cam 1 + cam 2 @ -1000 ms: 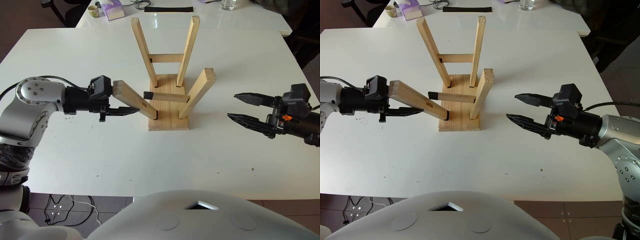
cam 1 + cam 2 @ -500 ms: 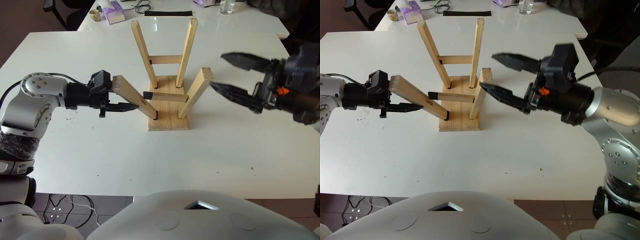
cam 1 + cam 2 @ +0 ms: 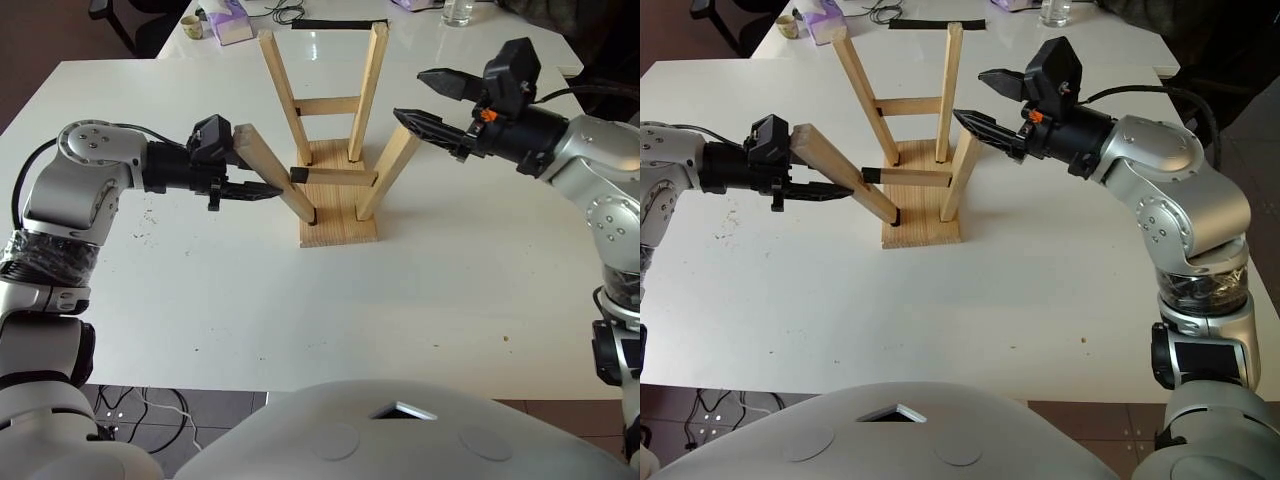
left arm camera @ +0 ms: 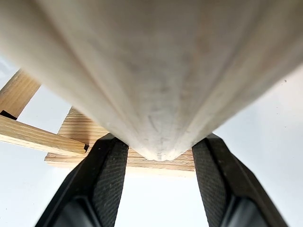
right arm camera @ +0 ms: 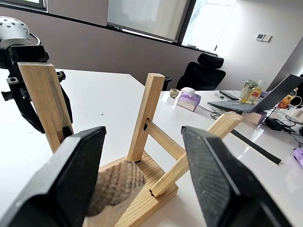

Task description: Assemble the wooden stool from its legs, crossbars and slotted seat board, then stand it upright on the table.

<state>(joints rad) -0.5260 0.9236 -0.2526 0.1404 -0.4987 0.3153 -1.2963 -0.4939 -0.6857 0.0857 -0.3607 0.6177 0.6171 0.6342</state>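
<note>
The pale wooden stool [image 3: 335, 190] is seen upside down near the middle of the white bench [image 3: 150, 280], with its slotted seat board [image 3: 340, 230] lying flat. The left end effector [image 3: 265, 188] is clamped on the middle of the slanted left leg [image 3: 278, 182]. The right end effector [image 3: 410, 93] is held with its fingers apart just above the top of the slanted right leg [image 3: 385, 180]. If the legs are pulled unevenly, they could be popped out of their slots, or the thin crossbar [image 3: 335, 177] could be knocked loose.

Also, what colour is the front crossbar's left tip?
Black; the crossbar tip shows best in the left eye view.
</note>
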